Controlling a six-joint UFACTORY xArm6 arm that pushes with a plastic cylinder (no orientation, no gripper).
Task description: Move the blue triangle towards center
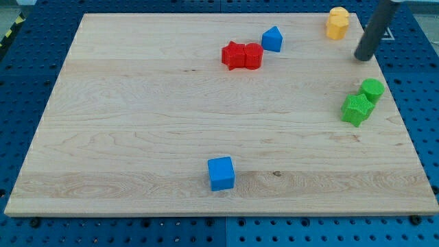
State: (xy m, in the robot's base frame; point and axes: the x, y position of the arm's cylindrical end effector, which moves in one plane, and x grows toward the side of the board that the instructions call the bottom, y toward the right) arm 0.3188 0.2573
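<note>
Though well right of blue triangle (272,39), my tip (363,57).

Board (137,103): pale wood, fine horizontal grain, small dark knot near bottom. Base (27,55) around it: blue, dotted with grid of dark holes; yellow-black stripe at top left corner. Triangle (272,39): blue. Cube (221,173): brighter blue. Two red blocks (242,55): ribbed surface. Two green blocks (363,101): ribbed likewise. Yellow block (337,22): orange-tinged. Rod down to my tip (363,57): dark grey.
</note>
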